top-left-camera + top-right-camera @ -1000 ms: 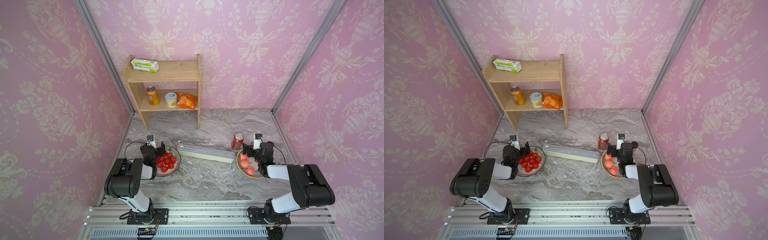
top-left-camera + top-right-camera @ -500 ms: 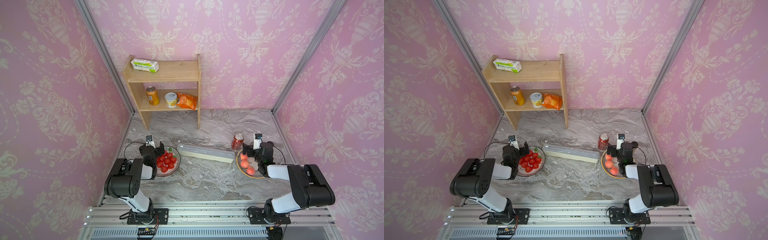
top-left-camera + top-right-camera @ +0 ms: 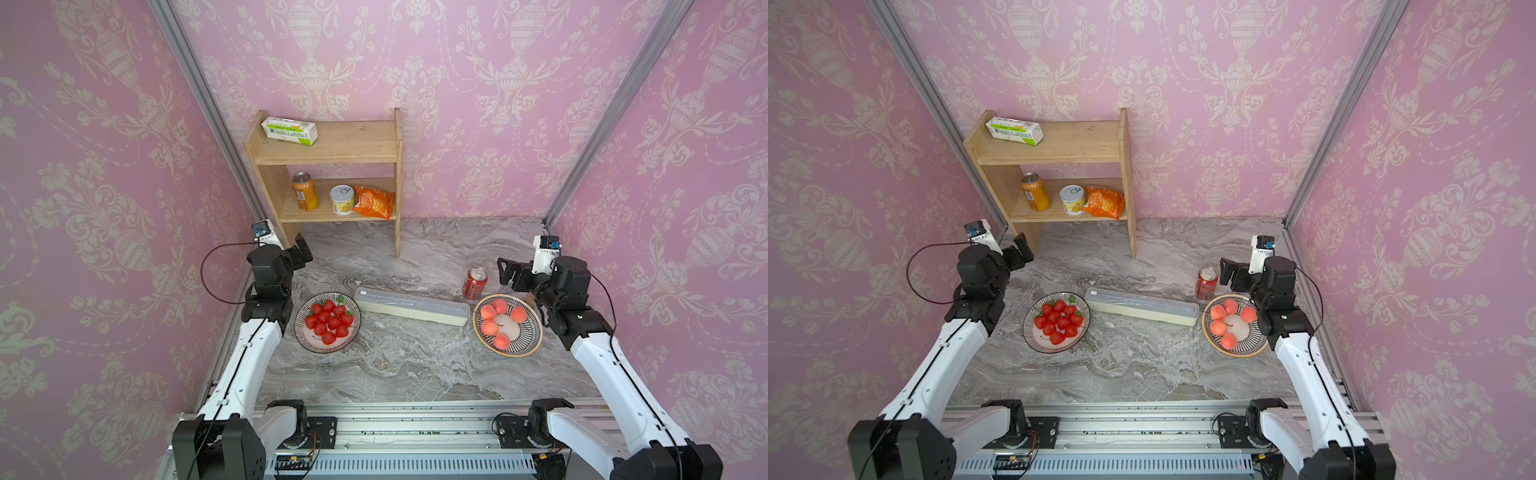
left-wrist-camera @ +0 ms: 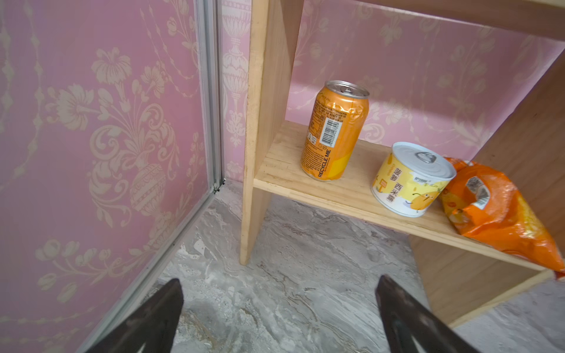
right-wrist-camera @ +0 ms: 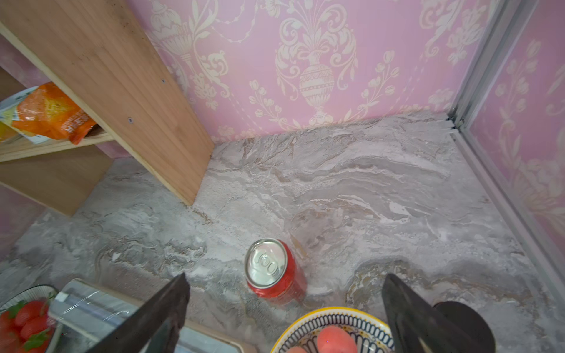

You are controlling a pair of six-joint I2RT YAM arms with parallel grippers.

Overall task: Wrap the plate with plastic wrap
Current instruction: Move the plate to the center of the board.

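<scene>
Two plates stand on the marble table: a black-striped plate (image 3: 297, 325) (image 3: 1026, 325) of strawberries on the left and a yellow-rimmed plate (image 3: 533, 332) (image 5: 336, 318) of peaches on the right. Between them lies the plastic wrap (image 3: 411, 306) (image 3: 1142, 306) in its long cream box, its glossy roll (image 5: 91, 305) showing in the right wrist view. My left gripper (image 3: 301, 249) (image 4: 278, 279) hangs open high above the strawberry plate's back left side. My right gripper (image 3: 505, 270) (image 5: 286, 275) is open above the peach plate's far edge, beside the red can. Neither holds anything.
A red can (image 3: 475, 282) (image 5: 272, 272) stands upright just behind the peach plate. The wooden shelf (image 3: 332, 145) at the back left carries a green-and-white carton (image 3: 289, 130), an orange can (image 4: 333, 131), a yellow tin (image 4: 409, 180) and an orange bag (image 4: 495, 207). Pink walls close three sides.
Both arms have unfolded and lifted from beside the plates; the left gripper has risen almost straight up. Both grippers stay open. Plates, box and can have not moved.
</scene>
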